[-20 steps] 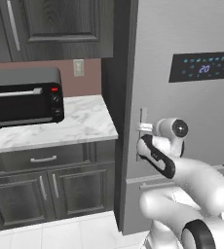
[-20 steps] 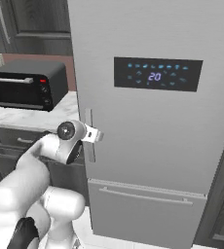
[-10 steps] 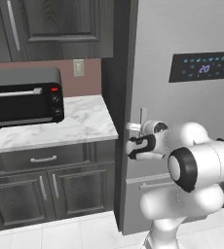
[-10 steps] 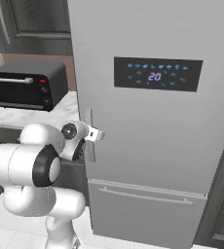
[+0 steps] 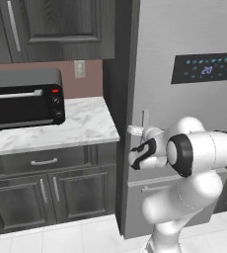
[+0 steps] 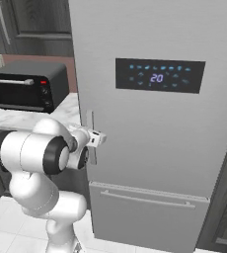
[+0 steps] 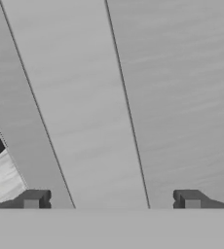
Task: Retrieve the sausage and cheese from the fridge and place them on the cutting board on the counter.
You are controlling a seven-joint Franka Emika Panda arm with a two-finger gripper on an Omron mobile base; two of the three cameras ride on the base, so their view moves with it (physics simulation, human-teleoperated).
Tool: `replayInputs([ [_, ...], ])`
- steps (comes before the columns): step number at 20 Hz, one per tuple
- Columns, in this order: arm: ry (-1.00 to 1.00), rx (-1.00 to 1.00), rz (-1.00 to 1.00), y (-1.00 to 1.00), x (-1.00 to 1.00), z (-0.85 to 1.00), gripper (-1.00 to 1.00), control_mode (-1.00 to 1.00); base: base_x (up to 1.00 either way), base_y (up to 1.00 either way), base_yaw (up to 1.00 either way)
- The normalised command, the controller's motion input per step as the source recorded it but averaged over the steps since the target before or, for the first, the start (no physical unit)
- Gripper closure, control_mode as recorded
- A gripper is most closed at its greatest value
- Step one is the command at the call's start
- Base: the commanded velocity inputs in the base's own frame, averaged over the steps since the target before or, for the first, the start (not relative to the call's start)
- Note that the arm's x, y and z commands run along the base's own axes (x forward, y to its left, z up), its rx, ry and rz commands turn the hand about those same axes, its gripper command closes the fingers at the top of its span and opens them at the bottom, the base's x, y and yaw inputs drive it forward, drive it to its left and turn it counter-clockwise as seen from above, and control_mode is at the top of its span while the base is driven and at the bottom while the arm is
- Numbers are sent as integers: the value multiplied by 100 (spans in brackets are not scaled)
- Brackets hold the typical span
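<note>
1. Brushed-grey tall fridge (image 6: 155, 123) with black display panel stands shut, right of the short marble tabletop (image 5: 61, 128) bearing a black toaster oven (image 5: 24, 98).
2. Long vertical handle (image 7: 92, 121) runs between the fingertips (image 7: 33, 199).
3. White two-finger pincer (image 6: 96, 140) is spread wide, straddling the handle, gripping nothing.

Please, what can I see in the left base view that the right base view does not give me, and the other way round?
The left base view alone gives the cabinet doors under the marble top in full. The right base view alone gives the fridge's lower drawer handle in full, under the fridge door. Both share the fridge with its display reading 20, the black toaster oven, and the open gripper at the fridge's vertical handle.
</note>
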Motion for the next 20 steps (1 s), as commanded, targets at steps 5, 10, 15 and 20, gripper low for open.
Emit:
replayInputs([
  [5,4,0,0,-4,39,0,100,-100,0,0,0],
  [10,0,0,0,0,2,0,100,-100,0,0,0],
  [15,7,0,0,1,-8,4,100,-100,0,0,0],
  [20,24,0,0,0,-49,19,100,-100,0,0,0],
])
